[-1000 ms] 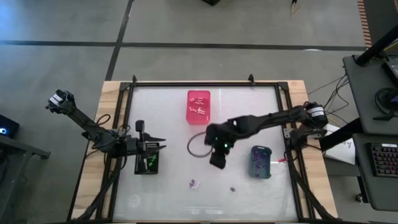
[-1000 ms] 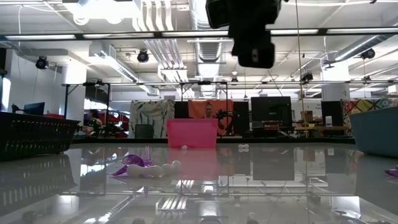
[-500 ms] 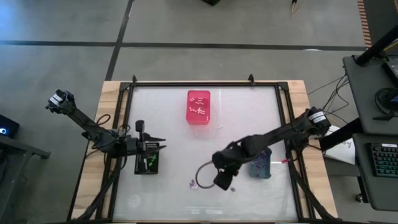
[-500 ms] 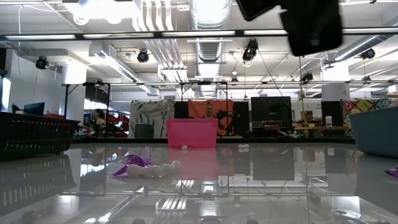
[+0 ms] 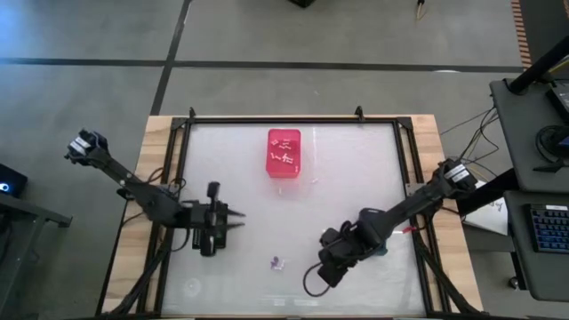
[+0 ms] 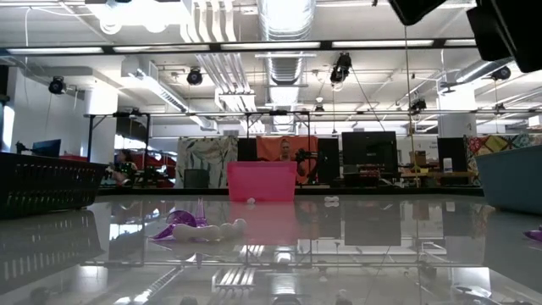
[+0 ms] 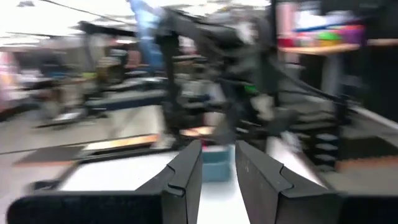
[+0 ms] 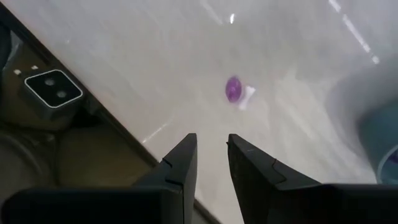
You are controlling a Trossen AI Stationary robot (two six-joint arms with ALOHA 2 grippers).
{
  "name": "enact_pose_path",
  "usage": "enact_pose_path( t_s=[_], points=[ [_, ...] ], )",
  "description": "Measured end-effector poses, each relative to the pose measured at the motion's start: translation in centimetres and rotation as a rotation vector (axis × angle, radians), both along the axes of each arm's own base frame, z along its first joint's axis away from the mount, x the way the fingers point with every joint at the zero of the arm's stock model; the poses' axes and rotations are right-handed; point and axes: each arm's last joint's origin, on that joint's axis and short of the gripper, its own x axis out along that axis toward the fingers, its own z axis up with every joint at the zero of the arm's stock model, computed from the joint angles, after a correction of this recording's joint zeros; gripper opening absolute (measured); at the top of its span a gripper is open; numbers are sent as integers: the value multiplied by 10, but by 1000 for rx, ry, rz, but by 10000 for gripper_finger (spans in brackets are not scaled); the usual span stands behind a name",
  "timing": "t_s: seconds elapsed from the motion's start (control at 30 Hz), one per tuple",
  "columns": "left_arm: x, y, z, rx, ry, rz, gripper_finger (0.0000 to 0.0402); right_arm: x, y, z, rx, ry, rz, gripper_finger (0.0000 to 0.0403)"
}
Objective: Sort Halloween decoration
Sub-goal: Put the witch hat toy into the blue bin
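The right gripper (image 5: 322, 269) hangs over the near part of the glossy white table (image 5: 356, 160), its two dark fingers (image 8: 180, 163) standing only a narrow gap apart with nothing between them. Just ahead of it, in its wrist view, lies one tiny purple decoration piece with a pale part (image 8: 235, 91), flat on the table and apart from the fingers. A second small purple-and-white piece (image 5: 277, 262) lies loose on the table near it. More white pieces (image 5: 284, 155) already lie in the pink plastic bin (image 5: 284, 169) at the far side. Such pieces look very light and hard, probably moulded plastic, so I think they will slide easily on the smooth surface; a pinch across the thick middle, from straight above, seems safest. The left gripper (image 5: 233, 224) is moving at the left side, its fingers also a little apart and empty.
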Motion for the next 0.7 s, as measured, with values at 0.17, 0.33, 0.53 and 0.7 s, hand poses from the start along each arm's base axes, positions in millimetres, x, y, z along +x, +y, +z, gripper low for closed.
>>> enact_pose_path(
  t_s=[0.17,0.33,0.53,0.7],
  points=[
    [15,-7,-10,-26,44,-54,80,-9,15,0,-72,-46,46,82],
    [30,-15,-10,-42,94,-40,80,-19,29,-1,-103,-58,33,82],
    [47,-24,-13,0,235,-21,80,-24,38,-5,-140,-66,44,82],
    [54,-26,-19,27,423,77,80,-20,41,-22,-174,-20,84,82]
  ],
)
